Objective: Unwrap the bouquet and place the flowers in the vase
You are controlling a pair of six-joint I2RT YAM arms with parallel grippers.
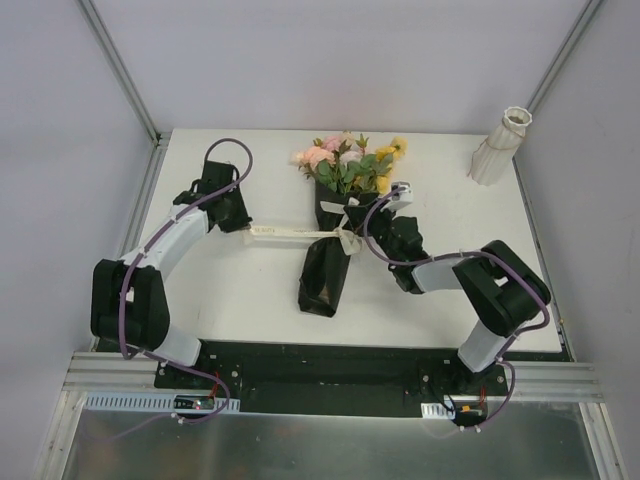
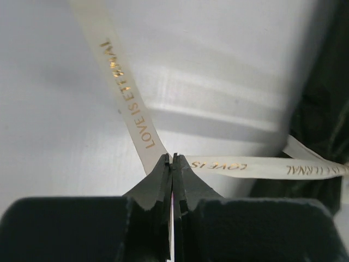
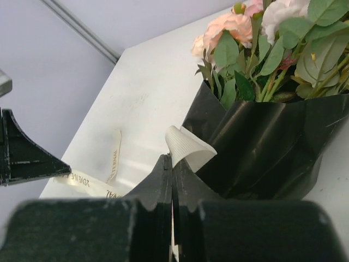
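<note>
Matte wht table point(image 1: 240, 285), glossy blk-wrapped bouquet point(image 1: 328, 268), flat cream ribbon point(image 2: 131, 103), ribbed vase point(image 1: 500, 148)

My left gripper point(image 2: 172, 158) is pinched on the ribbon point(image 2: 131, 103). My right gripper point(image 3: 172, 159) is closed, both arms reaching inward.

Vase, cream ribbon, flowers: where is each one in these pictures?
vase point(image 1: 497, 152), top view, on its ribbed body.
cream ribbon point(image 2: 131, 109), left wrist view, on the lettered strip.
flowers point(image 3: 232, 24), right wrist view, on a peach rose head.
</note>
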